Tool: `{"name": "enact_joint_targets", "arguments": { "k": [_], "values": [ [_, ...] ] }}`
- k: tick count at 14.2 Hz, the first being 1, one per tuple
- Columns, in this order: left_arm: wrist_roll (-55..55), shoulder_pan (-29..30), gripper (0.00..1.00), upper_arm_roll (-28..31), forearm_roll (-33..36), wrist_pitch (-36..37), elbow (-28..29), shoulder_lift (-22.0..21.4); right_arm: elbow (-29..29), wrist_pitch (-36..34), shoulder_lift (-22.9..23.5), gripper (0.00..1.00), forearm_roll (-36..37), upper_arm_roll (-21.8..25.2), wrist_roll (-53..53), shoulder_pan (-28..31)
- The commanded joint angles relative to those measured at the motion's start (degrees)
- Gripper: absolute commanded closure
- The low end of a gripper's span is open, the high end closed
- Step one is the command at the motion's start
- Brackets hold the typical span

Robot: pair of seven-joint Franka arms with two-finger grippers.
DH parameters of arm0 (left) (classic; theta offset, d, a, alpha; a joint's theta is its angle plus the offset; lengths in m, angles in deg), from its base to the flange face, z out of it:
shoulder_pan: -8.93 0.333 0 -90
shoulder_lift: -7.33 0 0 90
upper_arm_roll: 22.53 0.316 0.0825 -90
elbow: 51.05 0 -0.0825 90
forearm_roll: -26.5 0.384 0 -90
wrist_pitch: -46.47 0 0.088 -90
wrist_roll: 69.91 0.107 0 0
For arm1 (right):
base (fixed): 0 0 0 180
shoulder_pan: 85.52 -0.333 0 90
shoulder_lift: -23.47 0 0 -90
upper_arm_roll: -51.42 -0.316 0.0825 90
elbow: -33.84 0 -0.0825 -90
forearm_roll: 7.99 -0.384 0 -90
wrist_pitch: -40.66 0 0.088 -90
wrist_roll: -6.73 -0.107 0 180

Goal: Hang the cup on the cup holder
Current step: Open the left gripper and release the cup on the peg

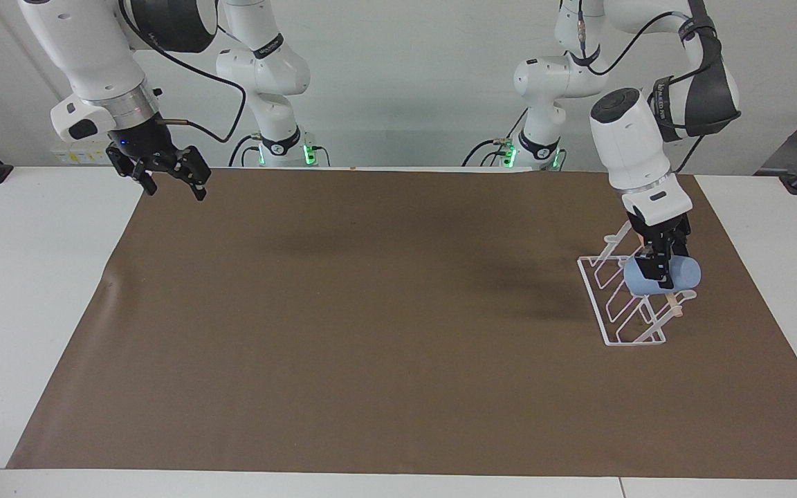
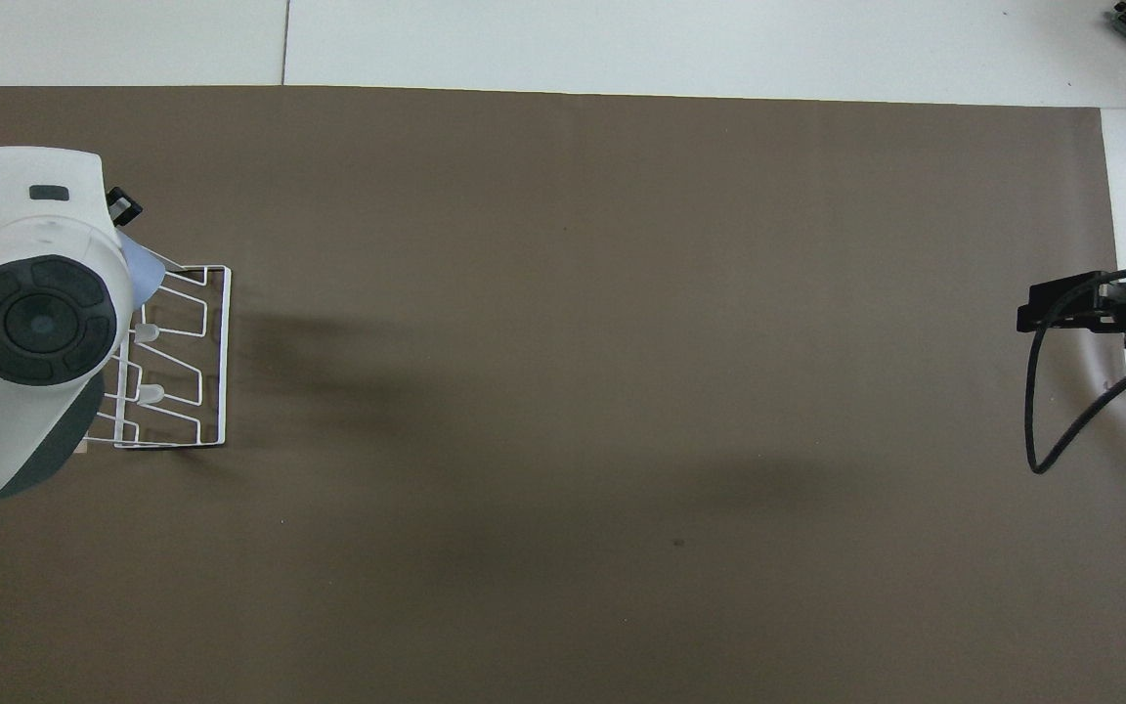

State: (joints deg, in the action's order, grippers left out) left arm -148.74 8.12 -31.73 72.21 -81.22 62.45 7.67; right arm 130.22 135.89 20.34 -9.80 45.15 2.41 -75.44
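Brown paper covers most of the white desk [image 1: 39, 290], and all the action sits at the left arm's end. Left tool [image 1: 656, 271] is down over the cup holder [image 1: 613, 304], clamped tight on the cup [image 1: 679, 275], which lies on its side against the white wire prongs, just above the wooden dowel [image 1: 675, 308]. From overhead only a sliver of cup [image 2: 141, 276] peeks out past the wrist. Right tool [image 1: 171, 181] waits with fingers spread wide, empty, high over the middle of the paper's edge on its own side.
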Motion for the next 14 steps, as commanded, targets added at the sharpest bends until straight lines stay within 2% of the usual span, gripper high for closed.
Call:
{"name": "enact_joint_targets", "arguments": {
  "k": [1,10,14],
  "values": [
    [-6.4,-1.4,1.0,0.6,3.8,0.9,-1.9,1.6,1.8,1.3,-1.4,0.0,0.5,-0.3,2.5,0.8],
    [-12.6,-1.5,1.0,0.5,11.1,-3.0,2.0,1.1,1.5,0.5,-1.4,0.0,0.5,-0.3,2.3,0.7],
    [-13.7,-1.8,1.0,0.5,11.2,-4.2,3.2,0.8,1.5,0.5,-1.4,0.0,0.5,-0.3,2.3,0.6]
  ]
}}
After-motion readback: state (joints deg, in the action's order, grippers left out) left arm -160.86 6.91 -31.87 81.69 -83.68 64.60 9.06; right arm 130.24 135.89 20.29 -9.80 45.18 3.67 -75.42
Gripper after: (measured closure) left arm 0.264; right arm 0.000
